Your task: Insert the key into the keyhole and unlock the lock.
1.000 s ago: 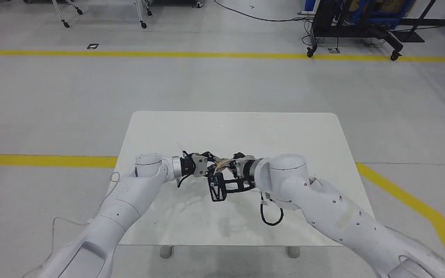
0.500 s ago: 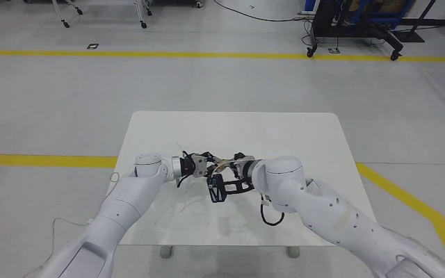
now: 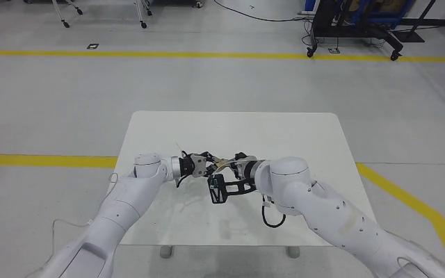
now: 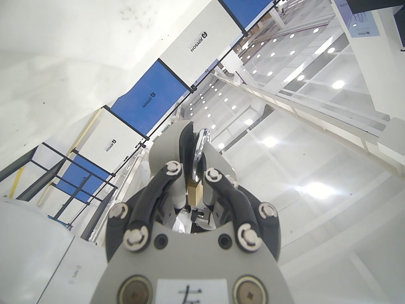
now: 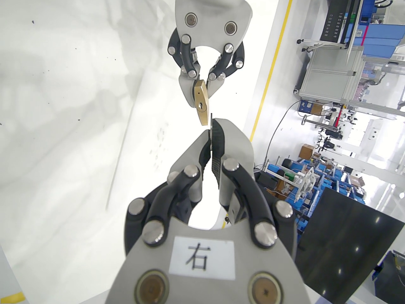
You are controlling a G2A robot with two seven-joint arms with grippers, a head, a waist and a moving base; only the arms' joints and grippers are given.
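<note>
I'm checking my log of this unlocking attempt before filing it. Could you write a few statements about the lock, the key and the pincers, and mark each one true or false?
1. The left pincer is shut on the brass padlock. True.
2. The padlock lies on the table. False: it is held above the table.
3. The right pincer grips the key. True.
4. The key sits in the keyhole. False: the keyhole shows empty, and the key's tip is beside the padlock's lower end.
</note>
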